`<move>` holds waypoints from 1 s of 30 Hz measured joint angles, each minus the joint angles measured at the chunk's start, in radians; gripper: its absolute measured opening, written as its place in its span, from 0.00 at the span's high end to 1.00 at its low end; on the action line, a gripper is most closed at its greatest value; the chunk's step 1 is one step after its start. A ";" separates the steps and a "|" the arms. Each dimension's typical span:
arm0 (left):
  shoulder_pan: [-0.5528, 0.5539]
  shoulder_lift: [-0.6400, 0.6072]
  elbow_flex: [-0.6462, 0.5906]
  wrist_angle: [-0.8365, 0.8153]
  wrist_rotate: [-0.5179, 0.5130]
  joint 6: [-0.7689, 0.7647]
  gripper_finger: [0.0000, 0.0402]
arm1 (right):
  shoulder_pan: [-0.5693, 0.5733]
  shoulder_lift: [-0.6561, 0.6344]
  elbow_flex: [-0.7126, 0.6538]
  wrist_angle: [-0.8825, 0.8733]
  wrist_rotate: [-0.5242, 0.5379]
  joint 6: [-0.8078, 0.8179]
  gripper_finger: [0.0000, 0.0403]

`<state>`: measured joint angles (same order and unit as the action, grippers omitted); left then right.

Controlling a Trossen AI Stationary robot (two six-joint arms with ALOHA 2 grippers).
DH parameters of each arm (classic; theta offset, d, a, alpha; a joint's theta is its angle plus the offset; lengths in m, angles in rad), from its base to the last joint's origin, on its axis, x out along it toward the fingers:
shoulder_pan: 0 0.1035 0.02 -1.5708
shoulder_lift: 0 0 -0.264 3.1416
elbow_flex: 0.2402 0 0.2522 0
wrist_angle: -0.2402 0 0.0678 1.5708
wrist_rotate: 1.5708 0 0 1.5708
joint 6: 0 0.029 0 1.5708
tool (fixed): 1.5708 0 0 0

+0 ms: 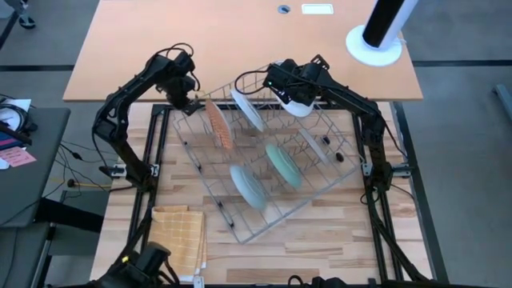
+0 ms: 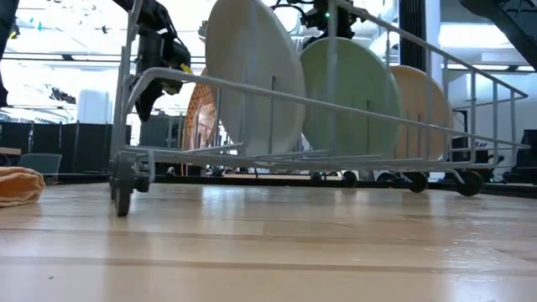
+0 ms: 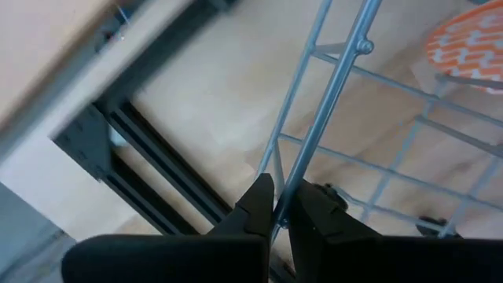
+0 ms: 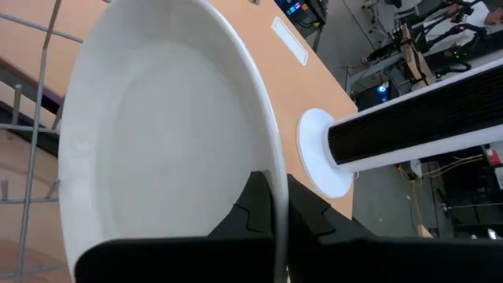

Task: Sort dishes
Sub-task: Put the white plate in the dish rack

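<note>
Right gripper [image 4: 275,216] pinches the rim of a white plate [image 4: 165,134] at the rack's [image 1: 264,224] far edge — left gripper [image 3: 283,208] clamps a rack wire — while five plates already stand slotted, so sorting looks nearly done.

Materials and finishes on the sorting table

Glossy, smooth white plate [image 4: 157,149]; thin grey metal wire rack [image 1: 264,220]; planked, lightly sheened wooden tabletop [image 1: 336,232]; soft yellow checked cloth [image 1: 180,232]; matt dark gripper fingers [image 3: 255,208].

Grey wire rack [image 1: 264,172] mid-table; yellow checked cloth [image 1: 180,234] near front-left corner.
</note>
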<state>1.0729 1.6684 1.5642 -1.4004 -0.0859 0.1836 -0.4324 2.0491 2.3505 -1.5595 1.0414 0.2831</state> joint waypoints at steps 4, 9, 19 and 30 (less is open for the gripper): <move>-0.024 -0.002 0.000 -0.043 0.014 -0.033 0.98 | 0.000 0.000 0.000 0.016 -0.001 -0.003 0.98; -0.071 -0.003 0.000 -0.111 0.031 -0.063 0.99 | 0.000 0.000 0.000 0.031 0.001 -0.005 0.98; -0.144 -0.042 0.002 -0.158 0.055 -0.118 0.99 | 0.006 0.001 -0.003 0.109 0.009 -0.067 0.98; -0.177 -0.110 0.002 -0.170 0.085 -0.165 0.99 | 0.000 0.002 -0.020 0.164 0.015 -0.113 0.98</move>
<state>0.8960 1.5585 1.5665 -1.5700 -0.0010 0.0186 -0.4320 2.0506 2.3306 -1.3957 1.0569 0.1699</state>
